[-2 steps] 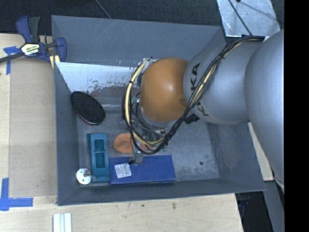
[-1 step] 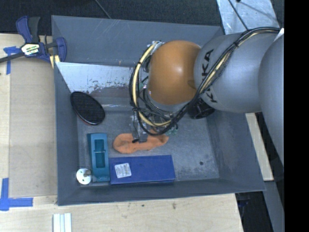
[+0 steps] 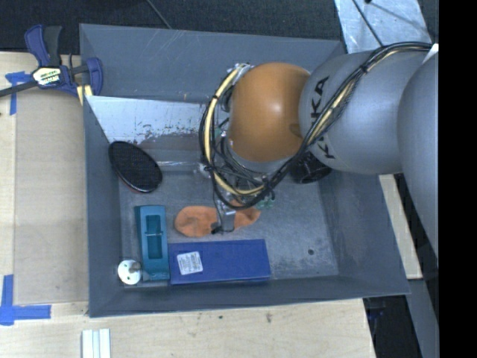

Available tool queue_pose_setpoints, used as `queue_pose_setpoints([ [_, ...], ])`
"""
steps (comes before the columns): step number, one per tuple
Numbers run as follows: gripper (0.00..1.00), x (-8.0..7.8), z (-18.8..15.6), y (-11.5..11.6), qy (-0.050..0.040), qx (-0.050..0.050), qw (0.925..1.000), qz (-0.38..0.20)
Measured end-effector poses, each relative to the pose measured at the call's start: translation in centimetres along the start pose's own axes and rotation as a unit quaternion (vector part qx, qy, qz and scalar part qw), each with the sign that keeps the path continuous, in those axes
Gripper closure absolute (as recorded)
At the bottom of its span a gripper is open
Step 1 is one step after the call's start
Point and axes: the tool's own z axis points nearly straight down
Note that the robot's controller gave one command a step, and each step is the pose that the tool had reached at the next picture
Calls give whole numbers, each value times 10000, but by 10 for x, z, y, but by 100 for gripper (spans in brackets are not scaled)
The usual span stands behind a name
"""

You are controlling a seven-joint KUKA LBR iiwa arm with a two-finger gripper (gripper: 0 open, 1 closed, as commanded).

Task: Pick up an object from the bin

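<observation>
Begin at the near wall of the bin (image 3: 328, 222): a flat blue box (image 3: 223, 262) with a white label lies at 6 o'clock, a teal block (image 3: 153, 242) lies flat beside it at 8 o'clock, and a small white round thing (image 3: 129, 272) sits in the 7 o'clock corner; treat all three as things to stay clear of. Just beyond the box, close to the bin's middle, lies the flat orange piece (image 3: 195, 221), soft-looking and oval; the gripper (image 3: 223, 221) is down on it, toward its 3 o'clock half. You cannot tell from here how far the gripper is open, nor whether it has hold of the piece; so judge the grip by the lift. The piece looks thin, so I would close low against the floor, then rise straight up; any drift toward 6 o'clock risks catching the box's edge. Should the piece droop or slide, set it down and take it nearer its middle. At 10 o'clock a black oval thing (image 3: 135, 165) lies well apart. The arm (image 3: 373, 118) comes in from 3 o'clock and bends steeply down at the wrist; its orange cover (image 3: 264, 114) and cables (image 3: 212, 136) hang directly over the gripper.
</observation>
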Motion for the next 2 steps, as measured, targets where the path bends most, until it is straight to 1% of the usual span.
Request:
queue_pose_setpoints([
  [1,0,0,0,0,1,0,10000,3],
  [2,100,19,49,-15,8,0,9962,-871],
])
